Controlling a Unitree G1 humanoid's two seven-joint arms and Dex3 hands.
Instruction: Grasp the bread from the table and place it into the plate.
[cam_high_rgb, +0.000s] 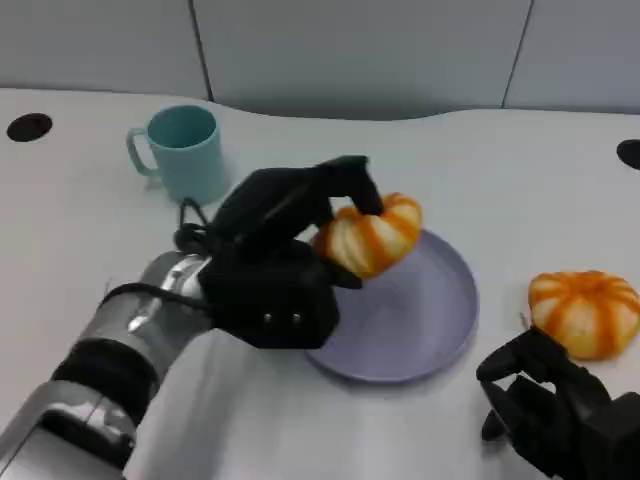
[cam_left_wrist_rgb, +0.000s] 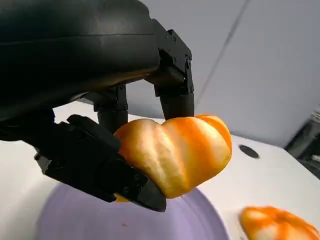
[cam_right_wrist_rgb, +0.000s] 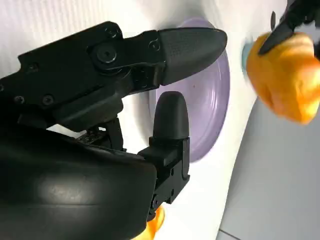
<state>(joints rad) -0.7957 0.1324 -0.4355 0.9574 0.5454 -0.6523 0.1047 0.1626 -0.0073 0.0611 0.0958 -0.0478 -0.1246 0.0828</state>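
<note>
We held the bread (cam_high_rgb: 370, 235) pinched in our left hand (cam_high_rgb: 285, 250) just above the plate's (cam_high_rgb: 420, 330) far-left rim, ready to lower it in, while our right hand (cam_high_rgb: 550, 405) rested nearly closed, holding nothing, near the second loaf (cam_high_rgb: 585, 310) on the tabletop (cam_high_rgb: 480, 170)

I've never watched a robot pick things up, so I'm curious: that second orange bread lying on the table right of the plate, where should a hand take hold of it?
Probably from above, fingers closing on opposite sides of the bread on the table. It lies flat as a rounded, ridged dome with its top and sides exposed. The right hand is just in front of it; the left hand already holds the other bread over the plate.
</note>
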